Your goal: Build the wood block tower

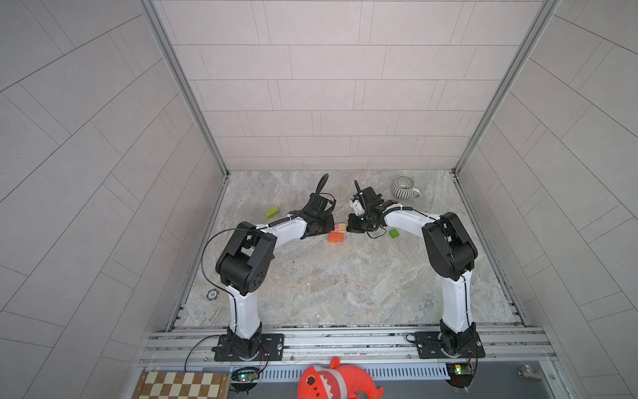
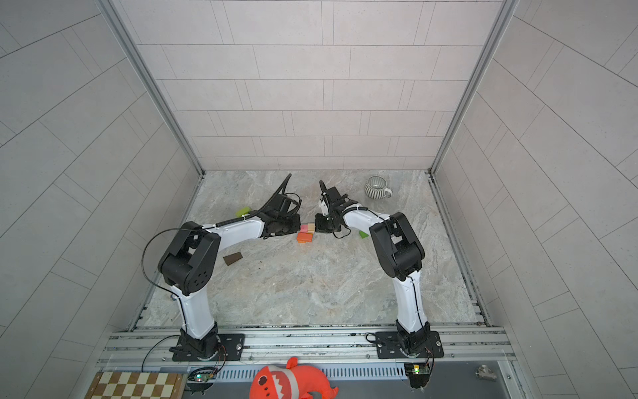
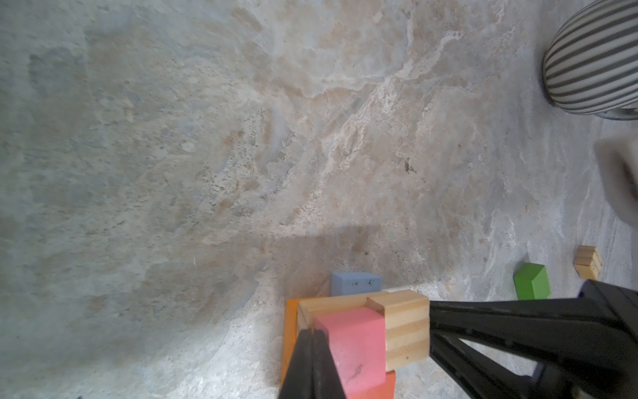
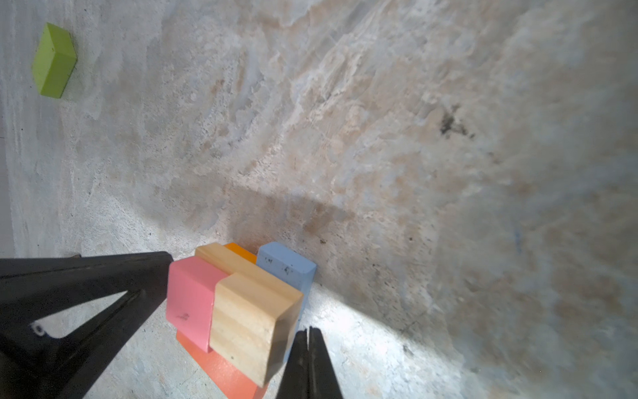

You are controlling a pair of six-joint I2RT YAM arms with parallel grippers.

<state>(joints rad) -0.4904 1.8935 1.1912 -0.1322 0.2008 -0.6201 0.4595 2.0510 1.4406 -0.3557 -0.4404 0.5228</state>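
Wood block tower (image 1: 336,232): a low cluster mid-table (image 1: 328,283), between the two wrists in both top views.

Hidden or unclear:
- You cannot see either set of fingertips in the top views because the wrist housings cover them. Contact reads from the wrist cameras only.
- Blue block (image 4: 286,269) sits just behind the cluster. Whether it touches cannot be told, and the top views do not show it.
- Dark brown block (image 2: 232,258) appears in a top view beside the left arm (image 2: 193,255) elbow, but only its end shows in the other.
- Small tan block (image 3: 588,262) lies near the green block (image 3: 531,285) and is seen only by the left wrist.
- Mug (image 1: 404,187) is cut off by the frame edge in the left wrist view.
- Pink block (image 3: 355,345) and tan block (image 3: 407,328) sit side by side on the orange blocks (image 4: 221,369). How the tan pieces join is unclear.

Surroundings: the lime block (image 1: 272,211) lies well apart, by the left forearm. The mug stands upright at the back right. Poker chip (image 1: 212,294) is at the front left. Plush toy (image 1: 336,381) and chessboard (image 1: 183,385) lie off the table.

End effectors:
- Left gripper (image 3: 312,333): jaws pressed together, empty, tip against the pink block's side.
- Right gripper (image 4: 308,331): jaws likewise pressed together, empty, tip meeting the tan block's end.
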